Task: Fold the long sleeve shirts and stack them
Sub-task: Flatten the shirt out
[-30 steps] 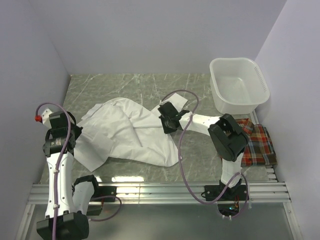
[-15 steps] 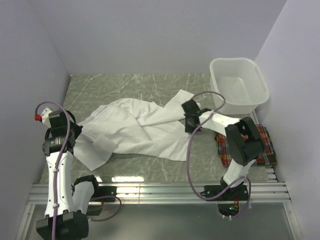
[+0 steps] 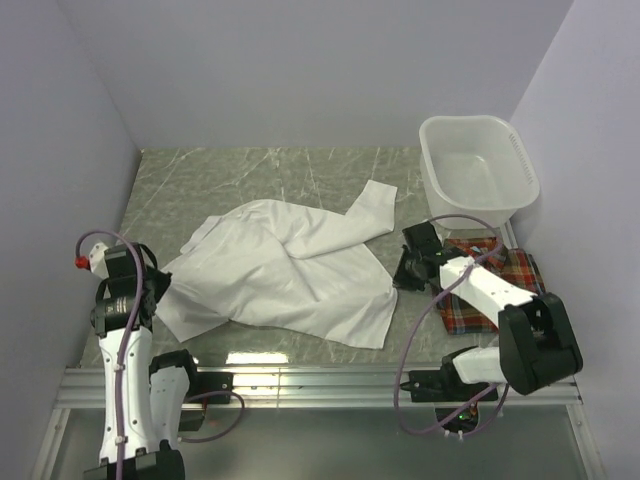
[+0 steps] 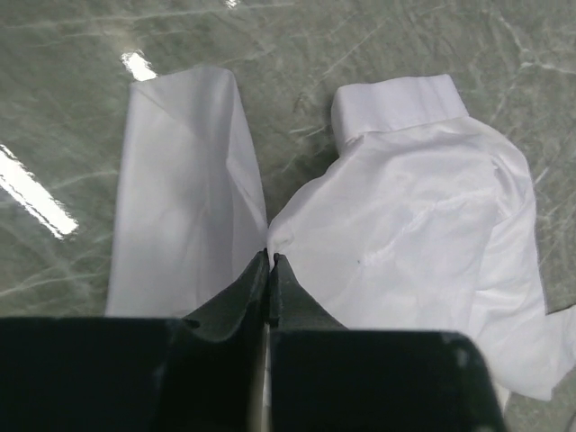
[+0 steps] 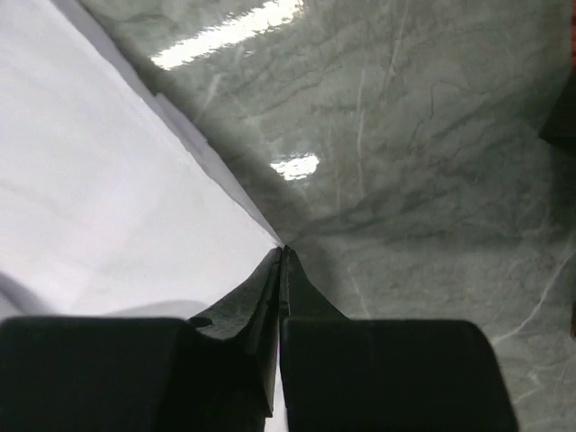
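Observation:
The white long sleeve shirt point(image 3: 290, 270) lies spread and rumpled on the marble table, one sleeve point(image 3: 365, 210) pointing to the far right. My left gripper point(image 3: 160, 288) is shut on its left edge; the left wrist view shows the jaws point(image 4: 269, 258) pinching white cloth point(image 4: 414, 207). My right gripper point(image 3: 399, 277) is shut on the shirt's right edge; the right wrist view shows the jaws point(image 5: 282, 254) closed on the cloth's edge point(image 5: 108, 207). The plaid shirt point(image 3: 505, 285) lies folded at the right, partly under my right arm.
A white plastic basin point(image 3: 520, 165) stands at the far right corner. Purple walls close in the table on the left, back and right. A metal rail point(image 3: 320, 378) runs along the near edge. Bare marble point(image 3: 250, 170) lies behind the shirt.
My right gripper has pulled the shirt's edge to the right and nearer, stretching the cloth flatter. The left arm has drawn slightly nearer with its edge. The plaid shirt has not moved.

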Controlling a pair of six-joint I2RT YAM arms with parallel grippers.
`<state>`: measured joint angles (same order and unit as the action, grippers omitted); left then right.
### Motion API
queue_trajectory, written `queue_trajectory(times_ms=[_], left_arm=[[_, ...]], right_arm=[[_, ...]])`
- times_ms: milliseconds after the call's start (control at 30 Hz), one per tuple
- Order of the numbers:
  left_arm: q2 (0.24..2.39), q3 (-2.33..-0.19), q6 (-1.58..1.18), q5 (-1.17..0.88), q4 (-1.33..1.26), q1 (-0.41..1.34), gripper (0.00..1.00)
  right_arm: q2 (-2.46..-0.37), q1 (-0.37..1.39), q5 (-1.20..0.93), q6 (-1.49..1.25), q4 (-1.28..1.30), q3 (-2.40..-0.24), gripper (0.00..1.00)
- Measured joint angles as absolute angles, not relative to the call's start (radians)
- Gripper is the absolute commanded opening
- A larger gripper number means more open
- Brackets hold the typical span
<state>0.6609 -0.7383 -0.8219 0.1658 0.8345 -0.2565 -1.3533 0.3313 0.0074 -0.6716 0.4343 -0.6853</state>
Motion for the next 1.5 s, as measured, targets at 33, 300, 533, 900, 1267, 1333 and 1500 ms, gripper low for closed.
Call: queue_trajectory(times_ms=[33,300,533,900,1267,1333,1500], left_arm=[[0.654,-0.739,-0.819,0.174,0.844,-0.257,0.38],[0.724,-0.825,-0.723,0.08,0.78,-0.234,0.89],[1.043,-0.95,-0.601,-0.073,0.577,-0.106,0.89],[1.74,-1.377,-0.325,-0.062,0.424,0.128,0.87],[2.068,-1.581,-0.158,-0.074,0.408,0.162,0.74],[2.099,-1.607,-0.145,-0.087,0.407,0.162,0.71],[2.121,-1.61,-0.122,-0.09,0.406,0.161,0.56]], right_arm=[[-1.33,0.331,0.01,-0.674,0.435,-0.683,0.23],[-1.279,0.441,0.053,-0.523,0.427,-0.734,0.61],[-1.329,0.515,0.033,-0.386,0.352,-0.839,0.58],[-1.497,0.603,0.005,-0.296,0.296,-0.898,0.6],[-1.544,0.64,-0.017,-0.288,0.276,-0.894,0.73],[-1.544,0.643,-0.019,-0.29,0.271,-0.89,0.74],[-1.555,0.644,-0.022,-0.295,0.26,-0.883,0.73]])
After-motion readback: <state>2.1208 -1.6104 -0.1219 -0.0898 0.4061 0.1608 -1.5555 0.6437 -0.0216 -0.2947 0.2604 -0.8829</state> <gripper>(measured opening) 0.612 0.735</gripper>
